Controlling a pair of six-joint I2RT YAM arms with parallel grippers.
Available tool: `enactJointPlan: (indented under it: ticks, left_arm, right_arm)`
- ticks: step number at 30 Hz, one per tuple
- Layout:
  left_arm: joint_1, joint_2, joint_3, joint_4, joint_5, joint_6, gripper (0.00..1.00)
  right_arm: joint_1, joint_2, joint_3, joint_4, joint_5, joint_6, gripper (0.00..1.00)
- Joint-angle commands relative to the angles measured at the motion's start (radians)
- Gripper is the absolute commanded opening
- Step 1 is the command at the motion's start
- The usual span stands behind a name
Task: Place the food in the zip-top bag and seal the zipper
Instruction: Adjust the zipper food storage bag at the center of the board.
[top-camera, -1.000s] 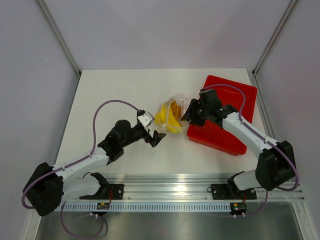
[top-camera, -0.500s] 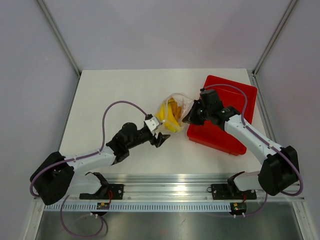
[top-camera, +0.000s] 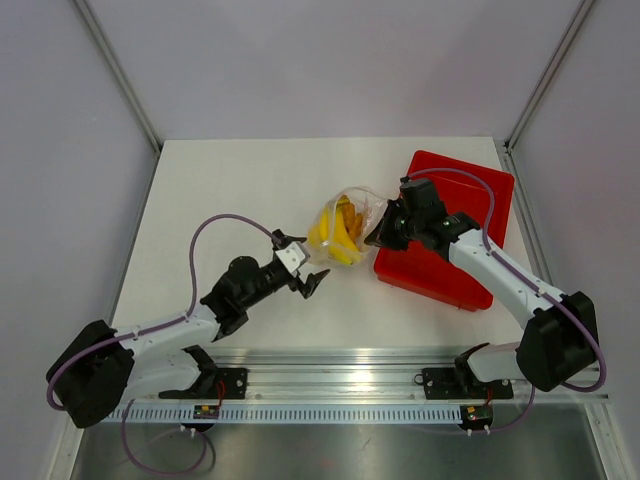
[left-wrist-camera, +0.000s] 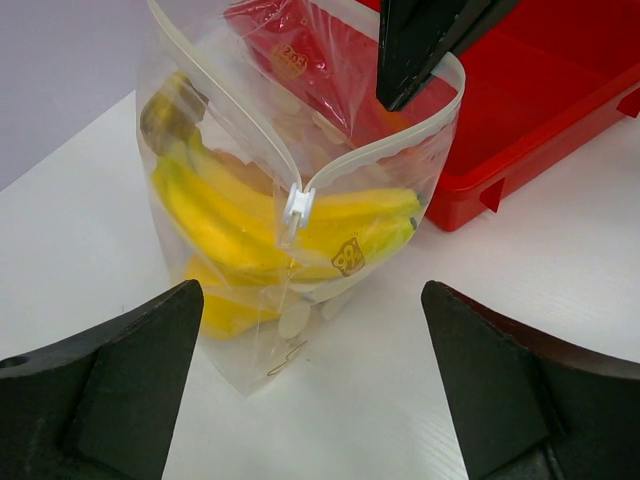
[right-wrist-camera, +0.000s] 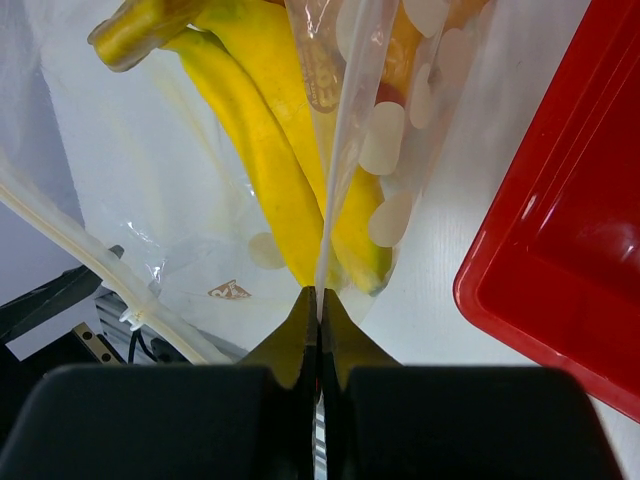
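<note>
- I've got the zip-top bag (top-camera: 347, 222) standing upright on the white table (top-camera: 230, 190), just left of the red tray (top-camera: 425, 268). The bag is thin, floppy clear film, glossy and crinkled, with whitish ovals dotted over one face.
- The right end effector (right-wrist-camera: 318, 300) is clenched. Its two black fingers are pressed flat together on a fold of the bag's film at the right side of the mouth.
- The zipper (left-wrist-camera: 385, 150) reads as a ribbed whitish strip around the rim. Its two tracks spread apart from a small white slider (left-wrist-camera: 298, 208), so the mouth gapes open.
- Inside the bag is a smooth, curved yellow banana bunch (left-wrist-camera: 225, 225) with a brownish stem end.
- An orange piece (top-camera: 346, 211) is tucked in on the far side of the bunch.
- Something reddish shows through the film, and I can't tell whether it is food or the tray behind.
- The left end effector (left-wrist-camera: 310, 300) is released, its broad matte black fingers spread wide. It sits near-left of the bag, apart from it and gripping nothing.
- The tray is hard, glossy red plastic, rectangular with a raised rim.
</note>
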Motion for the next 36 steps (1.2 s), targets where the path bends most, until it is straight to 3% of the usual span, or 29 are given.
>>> enactJointPlan:
  ticks: [1,5,13,19,21,25,27,28,34,36]
  left_arm:
    - [0.007,0.018,0.036,0.07,0.041,0.028,0.97]
    - [0.007,0.077,0.066,0.139,0.059,0.017,0.97]
    - [0.009,0.101,0.122,0.128,0.072,0.059,0.72]
    - [0.009,0.123,0.145,0.116,0.116,0.05,0.64]
    - [0.009,0.14,0.152,0.13,0.124,0.043,0.56]
    - [0.009,0.178,0.183,0.133,0.136,0.023,0.22]
    - [0.009,0.199,0.206,0.084,0.153,0.026,0.01]
    - [0.009,0.203,0.224,0.067,0.16,0.03,0.0]
    - [0.012,0.152,0.195,0.062,0.141,0.039,0.0]
    - [0.022,0.115,0.16,0.09,0.102,0.024,0.0]
  right_arm:
    - [0.006,-0.027,0.025,0.033,-0.035,0.003,0.0]
    - [0.008,-0.022,0.033,0.027,-0.039,-0.006,0.0]
    - [0.006,-0.027,0.039,0.016,-0.042,-0.009,0.0]
    - [0.006,-0.025,0.039,0.022,-0.05,-0.005,0.0]
    - [0.006,-0.022,0.042,0.024,-0.052,-0.005,0.0]
    - [0.006,-0.015,0.048,0.018,-0.062,-0.005,0.01]
    - [0.006,-0.013,0.059,0.004,-0.067,-0.015,0.05]
    - [0.008,-0.017,0.064,-0.007,-0.062,-0.018,0.07]
    - [0.0,-0.041,0.156,-0.143,0.068,-0.103,0.63]
    - [-0.012,-0.039,0.206,-0.177,0.122,-0.141,0.64]
